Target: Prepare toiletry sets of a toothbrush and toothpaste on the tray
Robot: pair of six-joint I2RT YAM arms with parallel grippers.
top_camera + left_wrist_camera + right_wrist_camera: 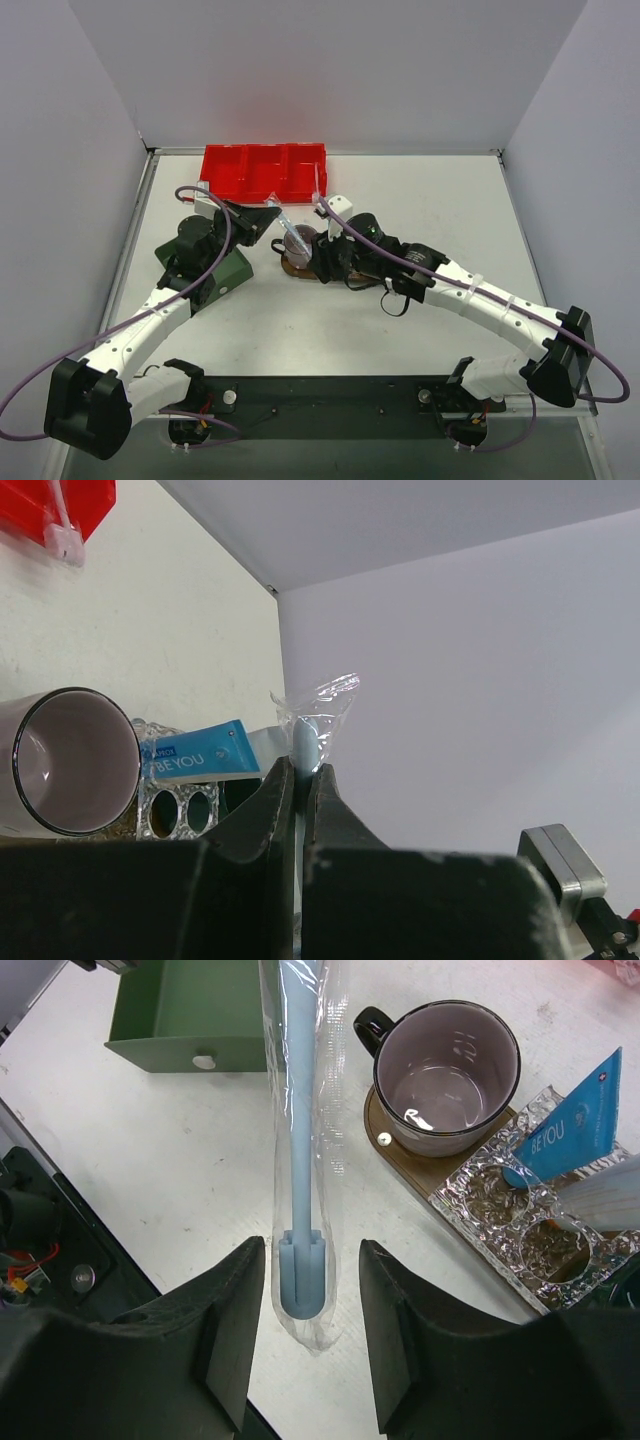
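Observation:
My left gripper (262, 222) is shut on one end of a light blue toothbrush (298, 1110) in a clear wrapper; the pinched end shows in the left wrist view (305, 738), between the shut tips of the left gripper (303, 770). Its other end hangs between the open fingers of my right gripper (312, 1260) without touching them, above the table. The brown tray (395, 1150) carries a mug (450, 1075) and a glass holder (520, 1210). A blue toothpaste tube (575, 1125) and a white tube (610, 1195) stand in the holder. A second toothbrush (65, 540) sticks out of the red bin.
The red three-compartment bin (262, 170) stands at the back. A dark green box (225, 272) lies left of the tray, under the left arm. The right gripper (320, 255) hovers high over the tray (293, 266) and mug (297, 240).

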